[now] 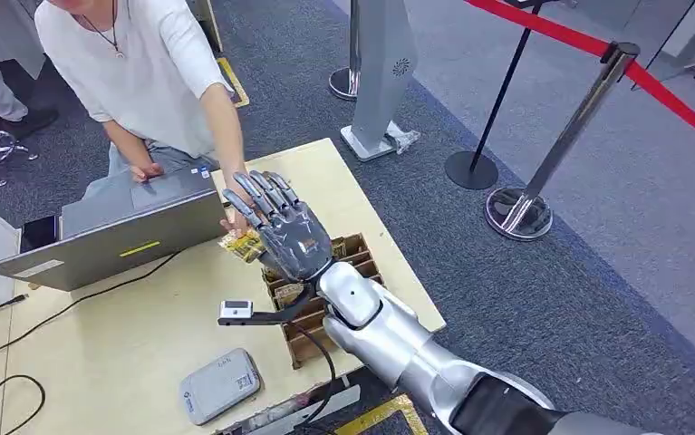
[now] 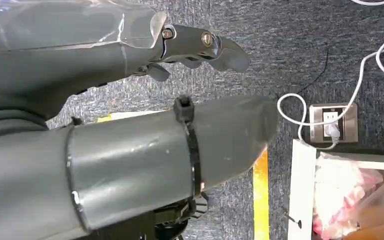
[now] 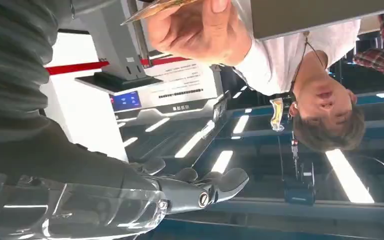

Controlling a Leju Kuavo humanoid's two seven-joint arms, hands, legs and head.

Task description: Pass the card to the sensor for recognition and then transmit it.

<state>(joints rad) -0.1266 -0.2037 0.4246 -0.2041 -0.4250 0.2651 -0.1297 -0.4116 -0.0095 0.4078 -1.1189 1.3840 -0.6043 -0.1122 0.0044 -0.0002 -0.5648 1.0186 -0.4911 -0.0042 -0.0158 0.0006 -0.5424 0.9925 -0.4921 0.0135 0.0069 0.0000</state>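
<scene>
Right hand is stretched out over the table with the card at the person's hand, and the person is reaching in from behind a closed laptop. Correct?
Not quite: the laptop is open, its lid raised toward the robot, as the head view shows. The rest stands: the right hand is stretched out over the table, and the card sits at the person's hand.

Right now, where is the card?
In the head view the card is above the table, between the right hand and the person's hand, just beside the laptop and to the left of the cardboard box.
</scene>
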